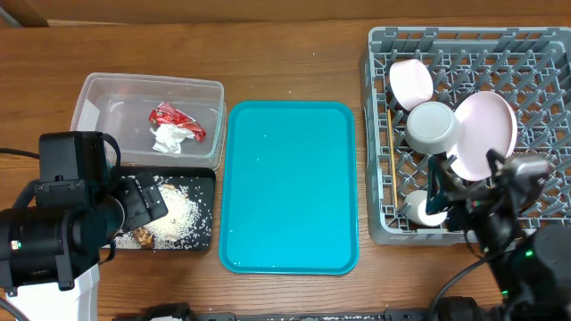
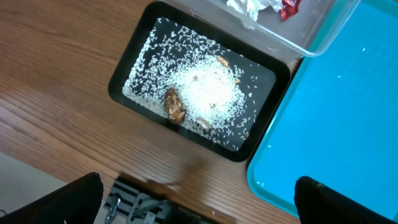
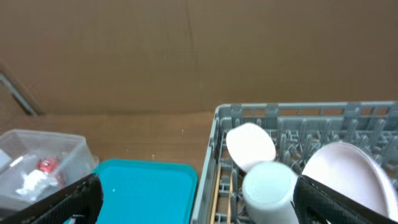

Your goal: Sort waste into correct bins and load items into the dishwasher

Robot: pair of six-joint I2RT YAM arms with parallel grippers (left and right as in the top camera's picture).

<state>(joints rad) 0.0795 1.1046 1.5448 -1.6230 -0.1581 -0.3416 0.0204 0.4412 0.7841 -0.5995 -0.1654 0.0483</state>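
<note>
**Both pairs of fingers spread wide; waste in the bins, dishes in the rack**

The left fingers are spread wide with nothing between them. They hang above the black tray at the near left of the surface. The tray holds a heap of white rice, with loose grains scattered around it and a few brown scraps in it. Touching the tray's far side stands the clear tub, toward the left edge of the surface. In the tub, the red wrapper lies against the crumpled white tissue.

The right fingers are also spread wide and pinch nothing. They hang over the near left corner of the grey rack, which fills the right edge of the surface. A small round white thing sits just beside them in that corner, partly hidden by the arm. Farther in, the large white plate leans on its edge among the pegs. A white bowl stands touching the plate's left side. A second pale bowl stands tilted beyond it, toward the rack's far left corner. The chopsticks lie along the rack's left wall.

Between the bins and the rack, a teal tray lies flat in the middle of the surface.
</note>
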